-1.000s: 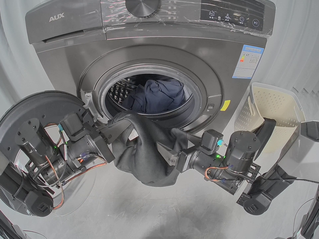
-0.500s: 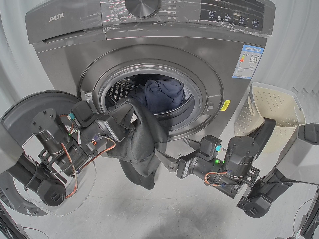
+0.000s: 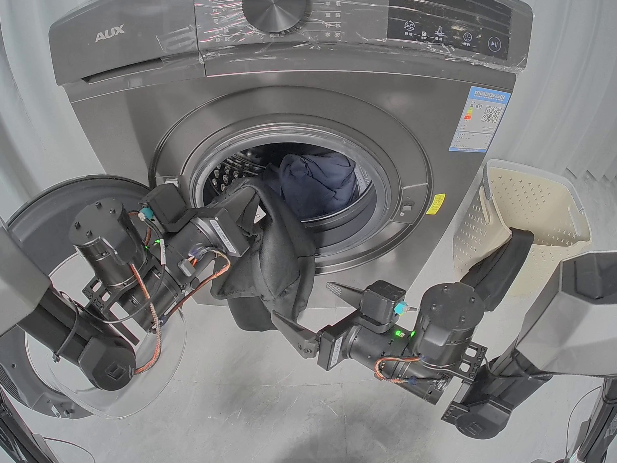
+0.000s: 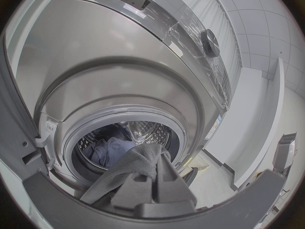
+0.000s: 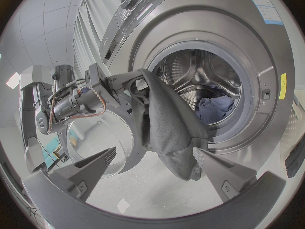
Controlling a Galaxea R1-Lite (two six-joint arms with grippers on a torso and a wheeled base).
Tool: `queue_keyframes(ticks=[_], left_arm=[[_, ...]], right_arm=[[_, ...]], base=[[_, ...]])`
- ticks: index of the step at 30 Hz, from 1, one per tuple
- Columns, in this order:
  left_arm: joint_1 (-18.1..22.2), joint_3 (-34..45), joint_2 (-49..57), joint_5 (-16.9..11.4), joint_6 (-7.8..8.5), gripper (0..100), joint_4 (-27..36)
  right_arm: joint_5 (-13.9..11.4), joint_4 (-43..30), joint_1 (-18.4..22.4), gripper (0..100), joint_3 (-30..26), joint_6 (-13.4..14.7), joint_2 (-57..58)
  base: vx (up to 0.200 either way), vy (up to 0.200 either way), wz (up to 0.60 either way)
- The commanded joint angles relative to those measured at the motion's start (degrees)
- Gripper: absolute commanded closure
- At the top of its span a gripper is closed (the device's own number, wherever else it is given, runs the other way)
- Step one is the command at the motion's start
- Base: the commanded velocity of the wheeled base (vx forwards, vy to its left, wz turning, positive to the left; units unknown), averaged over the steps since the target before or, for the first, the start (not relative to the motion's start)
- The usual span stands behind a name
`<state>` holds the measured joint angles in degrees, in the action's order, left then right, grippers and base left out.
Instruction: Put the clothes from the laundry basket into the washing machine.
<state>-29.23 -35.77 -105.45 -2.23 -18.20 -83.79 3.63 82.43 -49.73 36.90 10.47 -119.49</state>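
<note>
Lifted by the left gripper (image 3: 247, 206), which is clamped on it, the garment (image 3: 276, 258) now hangs at the drum (image 3: 225, 176) mouth. Right gripper (image 3: 301, 299), jaws apart, has dropped below the drum. The step looks like loading; next, the garment needs pushing inside the drum.

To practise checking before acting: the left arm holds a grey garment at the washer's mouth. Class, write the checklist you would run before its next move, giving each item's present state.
1. The door is swung clear of the opening: ok.
2. The left gripper is shut on the grey garment: ok.
3. The grey garment is inside the drum: not ok; most of it hangs outside, below the rim.
4. The right gripper is open and grips nothing: ok.
5. There is room in the drum beside the navy garment: ok.
6. The basket is emptied: not ok; a dark garment hangs over its rim.
</note>
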Motion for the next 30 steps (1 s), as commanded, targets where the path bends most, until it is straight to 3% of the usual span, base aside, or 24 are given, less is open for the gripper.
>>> queue_keyframes(ticks=[1, 19, 20, 30], left_arm=[[-0.56, -0.71, -0.20, 0.30, 0.01, 100, -0.06], [-1.00, -0.71, 0.42, 0.39, -0.08, 100, -0.06], [-1.00, -0.71, 0.42, 0.39, -0.08, 100, -0.06], [-0.83, -0.71, -0.02, 0.30, -0.26, 100, -0.15]], right_arm=[[0.06, 0.89, -0.28, 0, 3.18, -0.01, -5.05], [0.23, 0.36, 2.44, 0, 19.61, -0.72, -15.07], [0.23, 0.36, 2.44, 100, 19.61, -0.72, -15.07], [0.76, 0.80, 3.58, 100, 20.14, -0.36, -13.13]], base=[[0.000, 0.000, 0.00], [0.000, 0.000, 0.00], [0.000, 0.000, 0.00], [0.000, 0.000, 0.00]])
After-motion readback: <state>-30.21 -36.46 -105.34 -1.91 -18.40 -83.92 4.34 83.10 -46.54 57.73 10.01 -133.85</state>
